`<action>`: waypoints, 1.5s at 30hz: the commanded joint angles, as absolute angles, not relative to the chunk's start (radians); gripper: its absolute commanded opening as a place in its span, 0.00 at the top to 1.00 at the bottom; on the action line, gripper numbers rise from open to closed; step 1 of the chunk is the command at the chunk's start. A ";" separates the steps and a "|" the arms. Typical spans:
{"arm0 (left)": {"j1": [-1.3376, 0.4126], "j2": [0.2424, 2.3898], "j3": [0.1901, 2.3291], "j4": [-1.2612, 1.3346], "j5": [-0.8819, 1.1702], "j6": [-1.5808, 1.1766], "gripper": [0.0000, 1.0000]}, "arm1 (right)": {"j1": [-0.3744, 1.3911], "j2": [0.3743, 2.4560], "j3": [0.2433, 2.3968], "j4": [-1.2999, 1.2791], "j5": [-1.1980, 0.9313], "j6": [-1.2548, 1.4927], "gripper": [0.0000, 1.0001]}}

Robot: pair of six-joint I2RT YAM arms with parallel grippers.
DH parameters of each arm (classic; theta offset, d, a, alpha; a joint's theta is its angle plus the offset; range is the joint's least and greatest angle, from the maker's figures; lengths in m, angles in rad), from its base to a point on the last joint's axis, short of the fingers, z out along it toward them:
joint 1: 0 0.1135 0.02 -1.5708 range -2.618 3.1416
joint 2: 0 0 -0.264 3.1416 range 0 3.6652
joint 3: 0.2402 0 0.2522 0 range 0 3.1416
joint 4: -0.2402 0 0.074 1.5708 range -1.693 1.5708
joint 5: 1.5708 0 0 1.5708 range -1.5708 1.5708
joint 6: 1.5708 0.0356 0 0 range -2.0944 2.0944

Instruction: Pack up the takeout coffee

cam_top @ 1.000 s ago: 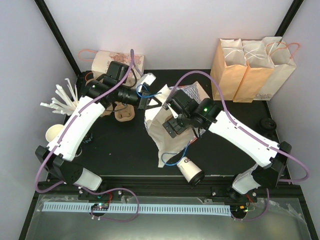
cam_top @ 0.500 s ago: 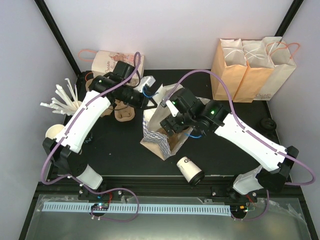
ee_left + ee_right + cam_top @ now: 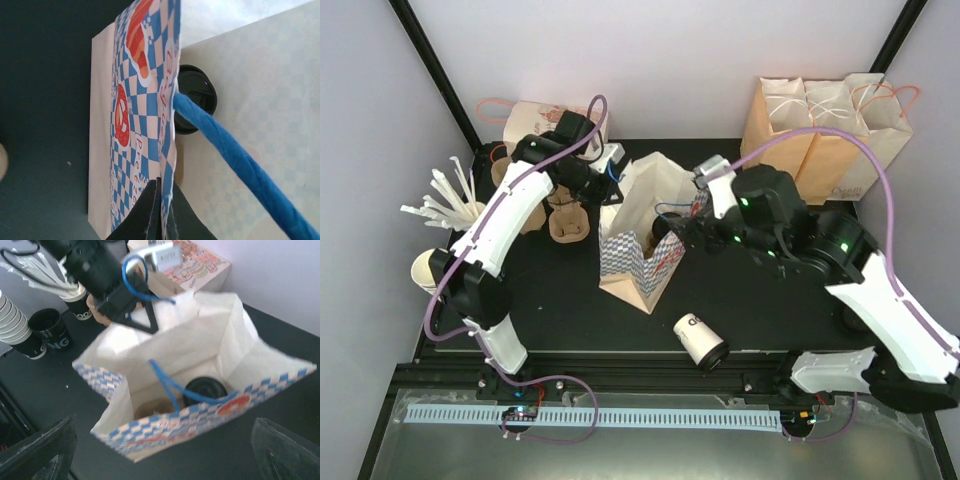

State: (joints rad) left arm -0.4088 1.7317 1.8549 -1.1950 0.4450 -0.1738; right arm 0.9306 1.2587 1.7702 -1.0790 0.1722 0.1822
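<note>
A blue-checked white paper bag [image 3: 638, 245] stands open at the table's middle. Inside it sits a takeout coffee with a black lid [image 3: 205, 390], also seen in the left wrist view [image 3: 195, 105], beside a brown pulp carrier [image 3: 152, 410]. My left gripper [image 3: 612, 192] is shut on the bag's far-left rim [image 3: 162, 210], next to its blue handle [image 3: 235, 160]. My right gripper [image 3: 675, 232] is open and empty, held just right of and above the bag's mouth [image 3: 164, 427]. A second takeout coffee [image 3: 700, 340] lies on its side near the front edge.
Three tan paper bags [image 3: 820, 130] stand at the back right. A printed box [image 3: 545, 120] is at the back left, with pulp carriers [image 3: 565, 225], white cutlery [image 3: 445, 205] and a stack of plain cups [image 3: 425, 270] along the left. Black cups [image 3: 45, 325] stand there too.
The bag went from crumpled and tipped to standing upright and open. My right gripper pulled out of it and back to the right. My left gripper kept hold of the rim.
</note>
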 commanded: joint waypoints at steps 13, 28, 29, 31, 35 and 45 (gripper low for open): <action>-0.305 1.910 2.162 -1.216 0.212 -0.132 0.67 | 0.933 1.018 1.087 -0.976 -0.049 0.407 0.02; -0.305 1.590 2.022 -1.180 0.175 -0.136 0.14 | 0.971 1.255 0.853 -0.864 -0.112 0.458 0.09; -0.305 1.554 1.988 -1.172 0.171 -0.134 0.13 | 0.980 1.273 0.850 -0.854 -0.118 0.458 0.10; -0.305 1.467 1.901 -1.145 0.175 -0.126 0.13 | 0.997 1.308 0.846 -0.838 -0.125 0.462 0.11; -0.305 1.274 1.678 -1.049 0.203 -0.110 0.13 | 1.019 1.374 0.856 -0.834 -0.111 0.459 0.15; -0.305 1.041 1.466 -1.002 0.226 -0.094 0.11 | 1.032 1.553 0.977 -0.875 0.017 0.406 0.27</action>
